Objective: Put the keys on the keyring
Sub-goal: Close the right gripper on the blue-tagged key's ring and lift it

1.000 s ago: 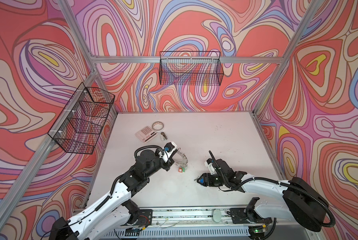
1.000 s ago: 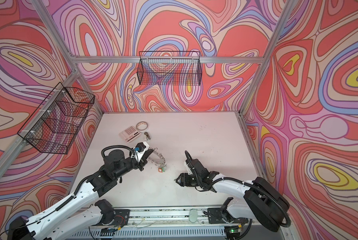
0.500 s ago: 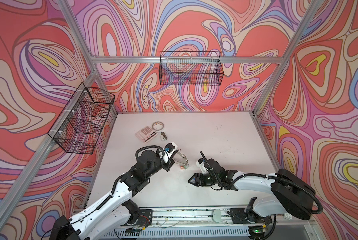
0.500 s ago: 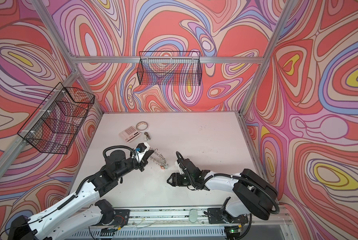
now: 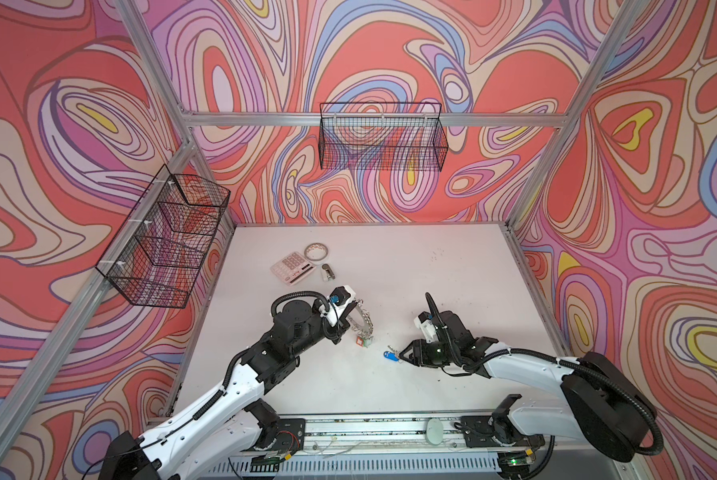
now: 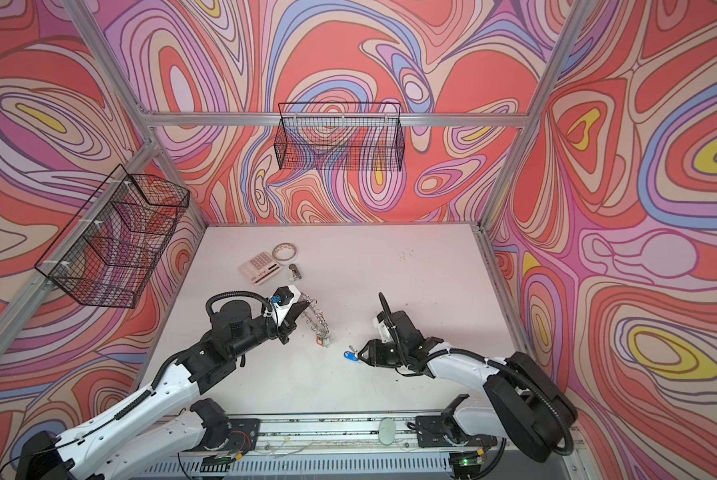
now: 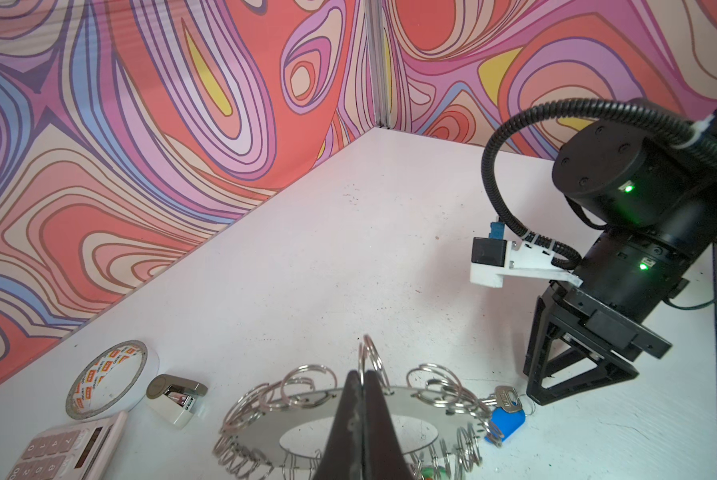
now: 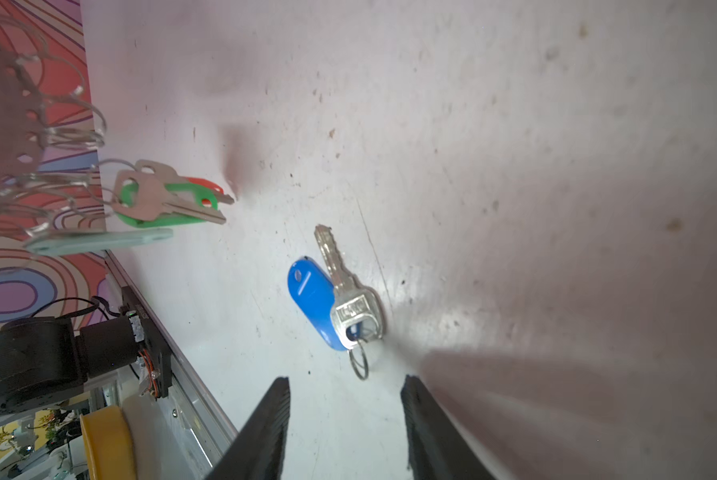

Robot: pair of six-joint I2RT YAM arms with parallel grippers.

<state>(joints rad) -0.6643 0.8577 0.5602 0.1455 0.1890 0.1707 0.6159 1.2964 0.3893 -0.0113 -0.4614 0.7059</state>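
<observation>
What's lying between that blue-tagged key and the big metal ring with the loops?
Nothing: in both top views only bare table separates the blue-tagged key from the keyring and its hanging keys; the right wrist view agrees.

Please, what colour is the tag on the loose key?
The tag is blue, clearest in the right wrist view.

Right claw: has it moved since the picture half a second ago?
Yes. In both top views the right claw has drawn back rightward, away from the keyring.
</observation>
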